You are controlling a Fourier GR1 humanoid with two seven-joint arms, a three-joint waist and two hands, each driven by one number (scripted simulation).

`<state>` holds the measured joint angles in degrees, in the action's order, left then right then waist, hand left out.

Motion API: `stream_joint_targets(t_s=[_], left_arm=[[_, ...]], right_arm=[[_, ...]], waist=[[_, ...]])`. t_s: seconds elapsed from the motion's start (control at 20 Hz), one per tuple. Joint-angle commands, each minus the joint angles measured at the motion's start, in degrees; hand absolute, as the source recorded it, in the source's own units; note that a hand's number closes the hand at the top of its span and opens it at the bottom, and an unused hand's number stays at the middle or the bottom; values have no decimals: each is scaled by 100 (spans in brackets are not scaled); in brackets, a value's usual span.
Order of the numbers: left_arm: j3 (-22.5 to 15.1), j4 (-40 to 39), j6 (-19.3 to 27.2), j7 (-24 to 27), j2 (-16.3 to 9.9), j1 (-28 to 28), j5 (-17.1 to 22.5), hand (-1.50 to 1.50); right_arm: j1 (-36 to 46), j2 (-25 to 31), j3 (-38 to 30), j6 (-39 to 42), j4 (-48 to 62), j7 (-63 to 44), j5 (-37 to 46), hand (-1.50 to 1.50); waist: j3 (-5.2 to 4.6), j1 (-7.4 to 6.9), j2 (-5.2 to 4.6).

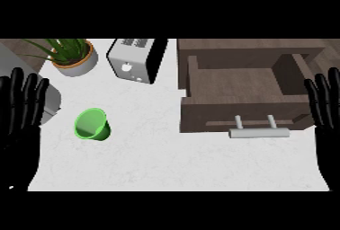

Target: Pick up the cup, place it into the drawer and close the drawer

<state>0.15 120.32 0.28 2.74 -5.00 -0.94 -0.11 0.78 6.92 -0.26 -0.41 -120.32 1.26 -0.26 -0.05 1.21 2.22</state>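
A green cup stands upright on the white counter at the left, its mouth facing up. The brown wooden drawer stands pulled open at the upper right, with nothing visible inside it and a grey bar handle on its front. My left hand rests open at the left edge, fingers up, a short way left of the cup. At the right edge my right hand rests open, fingers up, beside the drawer's right side. Neither hand touches anything.
A silver toaster stands at the back, left of the drawer. A potted plant sits at the back left. A grey object shows behind my left hand. White counter spreads in front of the cup and drawer.
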Motion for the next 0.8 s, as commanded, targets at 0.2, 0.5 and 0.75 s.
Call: stream_joint_targets(t_s=[0.2, 0.5, 0.75], left_arm=[[66, -449, -987, -42, -388, -255, 921, -150], [414, -638, -1440, -601, -298, 505, 2372, -150], [699, -1487, -1573, -422, -335, 92, 2398, -150]], right_arm=[[-201, -6, -228, 16, -239, -68, -141, -150], [69, 322, -128, 269, 102, -558, 60, -150], [260, 304, -317, 492, 624, -301, -82, -150]], waist=[[5, -89, -221], [2, -159, -218], [5, -127, -223]])
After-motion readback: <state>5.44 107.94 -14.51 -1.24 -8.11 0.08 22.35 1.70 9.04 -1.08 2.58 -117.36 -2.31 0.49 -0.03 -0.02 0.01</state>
